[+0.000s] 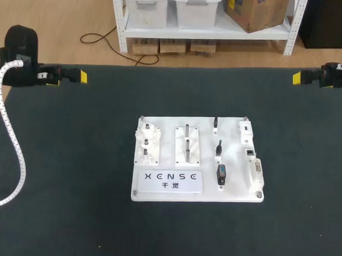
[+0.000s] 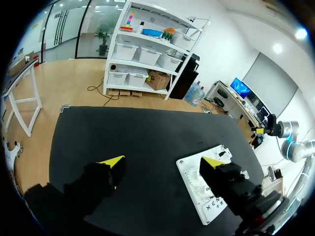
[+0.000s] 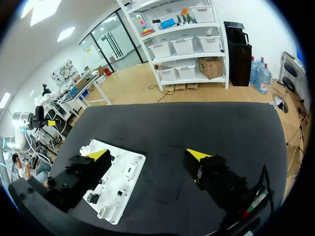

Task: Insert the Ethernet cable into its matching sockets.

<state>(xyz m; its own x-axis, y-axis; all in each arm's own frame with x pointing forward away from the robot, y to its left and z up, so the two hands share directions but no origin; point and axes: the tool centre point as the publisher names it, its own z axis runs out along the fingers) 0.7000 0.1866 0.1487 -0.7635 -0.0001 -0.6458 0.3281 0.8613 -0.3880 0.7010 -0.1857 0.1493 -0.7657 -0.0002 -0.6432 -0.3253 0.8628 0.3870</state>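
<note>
A white practice board (image 1: 197, 188) lies flat in the middle of the black table. On it stand three small black plugs: one at the back (image 1: 215, 124), one in the middle (image 1: 218, 147) and a bigger one at the front (image 1: 221, 173). I cannot tell which is the Ethernet one. Down the board's right edge runs a row of sockets (image 1: 250, 152). My left gripper (image 1: 69, 75) hovers at the table's far left edge, open and empty (image 2: 162, 164). My right gripper (image 1: 307, 77) hovers at the far right edge, open and empty (image 3: 147, 155). Both are well away from the board (image 2: 211, 196) (image 3: 115, 184).
The board also carries white peg fixtures (image 1: 147, 144) (image 1: 188, 144) on its left half and a label plate (image 1: 173, 181) at the front. A white ribbed hose (image 1: 13, 150) of the left arm hangs over the table's left side. Bare black mat (image 1: 74, 158) surrounds the board.
</note>
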